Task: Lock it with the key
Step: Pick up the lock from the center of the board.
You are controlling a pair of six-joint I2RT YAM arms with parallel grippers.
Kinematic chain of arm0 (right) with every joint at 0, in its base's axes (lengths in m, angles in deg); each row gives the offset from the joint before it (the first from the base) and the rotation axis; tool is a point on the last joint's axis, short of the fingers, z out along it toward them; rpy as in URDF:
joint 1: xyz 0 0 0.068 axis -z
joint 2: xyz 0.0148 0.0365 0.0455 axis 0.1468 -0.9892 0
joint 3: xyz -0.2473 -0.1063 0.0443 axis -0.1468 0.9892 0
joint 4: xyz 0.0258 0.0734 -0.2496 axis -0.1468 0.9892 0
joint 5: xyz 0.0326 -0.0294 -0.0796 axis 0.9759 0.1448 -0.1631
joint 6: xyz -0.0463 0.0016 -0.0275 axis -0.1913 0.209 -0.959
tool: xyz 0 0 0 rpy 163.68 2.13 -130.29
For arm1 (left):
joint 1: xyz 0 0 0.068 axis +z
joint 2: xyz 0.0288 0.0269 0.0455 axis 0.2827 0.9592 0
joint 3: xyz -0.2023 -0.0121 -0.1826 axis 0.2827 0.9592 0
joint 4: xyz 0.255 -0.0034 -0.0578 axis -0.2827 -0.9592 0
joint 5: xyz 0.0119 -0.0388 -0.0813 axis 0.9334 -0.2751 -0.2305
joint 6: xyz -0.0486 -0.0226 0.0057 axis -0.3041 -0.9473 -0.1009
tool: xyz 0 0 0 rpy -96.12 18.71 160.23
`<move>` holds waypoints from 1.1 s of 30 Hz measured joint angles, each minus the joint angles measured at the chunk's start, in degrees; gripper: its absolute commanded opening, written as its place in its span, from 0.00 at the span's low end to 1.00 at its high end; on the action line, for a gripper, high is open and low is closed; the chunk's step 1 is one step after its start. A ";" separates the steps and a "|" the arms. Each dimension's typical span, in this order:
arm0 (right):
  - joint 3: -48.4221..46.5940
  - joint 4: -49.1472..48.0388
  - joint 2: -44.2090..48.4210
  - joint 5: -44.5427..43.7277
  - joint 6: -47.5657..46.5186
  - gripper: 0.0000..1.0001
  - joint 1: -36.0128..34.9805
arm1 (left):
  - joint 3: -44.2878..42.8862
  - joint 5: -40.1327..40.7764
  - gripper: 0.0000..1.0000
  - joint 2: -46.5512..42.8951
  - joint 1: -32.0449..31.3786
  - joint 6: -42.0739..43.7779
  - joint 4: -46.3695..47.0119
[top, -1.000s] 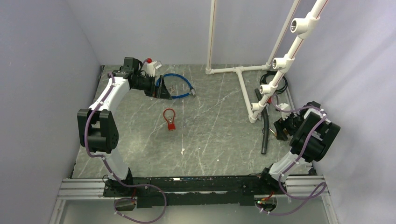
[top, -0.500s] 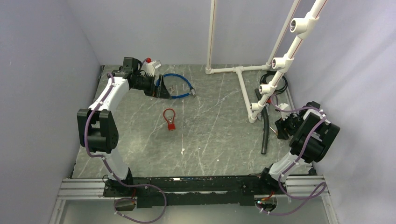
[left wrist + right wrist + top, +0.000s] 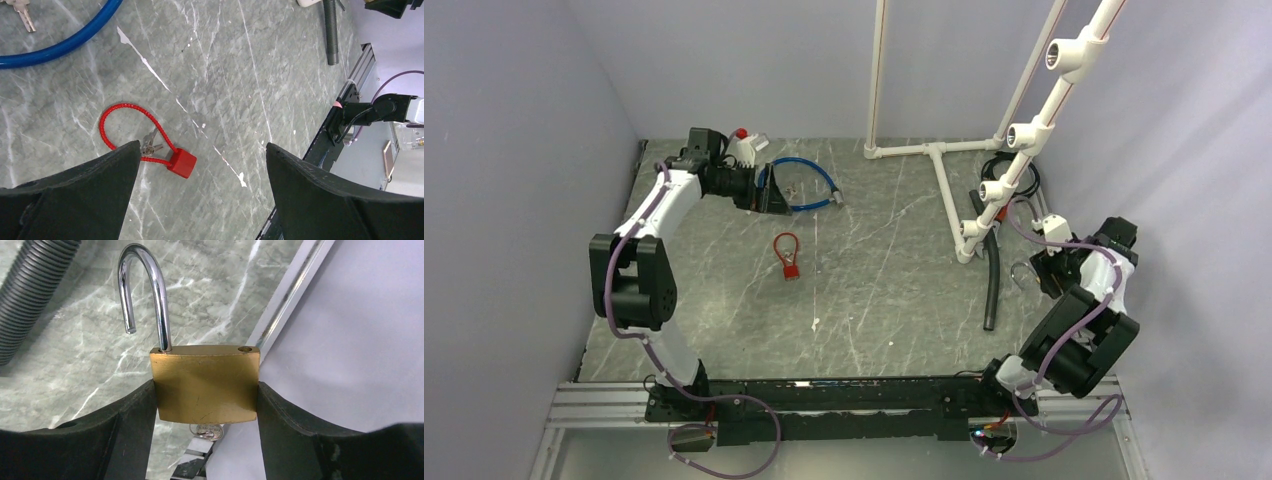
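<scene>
A brass padlock point(image 3: 205, 385) with its steel shackle swung open sits between the fingers of my right gripper point(image 3: 206, 385), which is shut on its body. A silver key head point(image 3: 209, 431) pokes out under the padlock. From above, that gripper point(image 3: 1036, 268) is at the table's right edge. The key point(image 3: 20, 11), tiny and silver, lies inside the blue cable loop point(image 3: 60, 42) at the back left. My left gripper point(image 3: 776, 192) hangs open beside that loop, holding nothing. In the left wrist view its jaws point(image 3: 202, 145) frame the body of a red cable lock.
A red cable lock point(image 3: 787, 255) with small keys point(image 3: 150, 145) lies mid-table. A white pipe frame point(image 3: 944, 160) rises at the back right, with a black ribbed hose point(image 3: 991, 285) on the table beside it. A white and red part is mounted on the left gripper.
My right jaws have narrowed onto the brass padlock, and the right arm has shifted, its wrist now higher and further right. The left arm has not moved.
</scene>
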 measured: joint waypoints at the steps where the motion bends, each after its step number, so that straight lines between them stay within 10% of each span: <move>1: -0.22 0.55 0.96 0.46 0.07 0.37 0.22 | 0.52 0.00 0.99 -0.37 0.02 -0.22 0.17; 16: -2.62 23.30 9.18 12.04 -8.41 0.34 0.42 | 5.27 0.04 0.99 -5.99 0.02 -2.95 5.77; 33: 4.02 18.99 11.17 14.64 4.02 0.34 -34.03 | 11.91 -6.97 0.95 -10.69 -0.39 -8.35 10.54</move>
